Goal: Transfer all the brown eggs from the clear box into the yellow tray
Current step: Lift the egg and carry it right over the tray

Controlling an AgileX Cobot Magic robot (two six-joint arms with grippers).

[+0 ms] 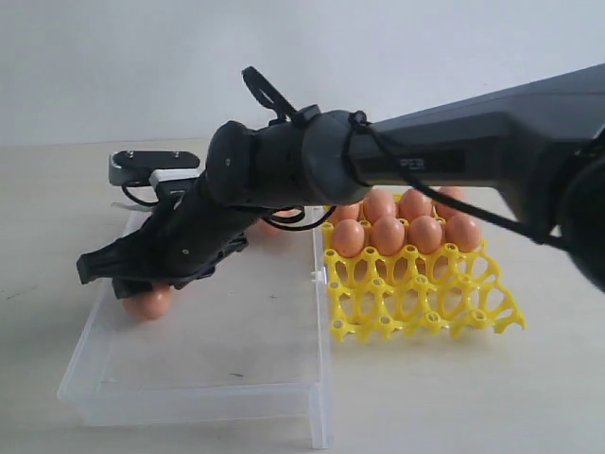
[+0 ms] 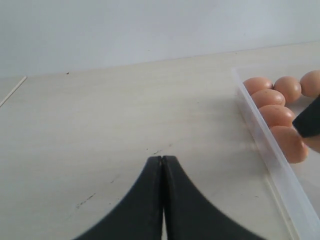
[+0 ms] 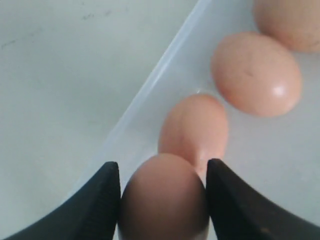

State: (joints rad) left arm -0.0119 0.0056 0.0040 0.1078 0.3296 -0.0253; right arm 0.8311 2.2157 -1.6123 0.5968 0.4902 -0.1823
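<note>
Your right gripper pinches a matte orange-brown egg at the clear plastic box's nine o'clock wall; expect it light, brittle, slick, so hold its waist gently. Left gripper is pressed together.

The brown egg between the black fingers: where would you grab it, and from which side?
Pinch the brown egg across its rounded flanks, coming down from above, as the right gripper has it. A neighbouring egg crowds one end, while both flanks leave room for a finger, even beside the wall of the clear box.
</note>
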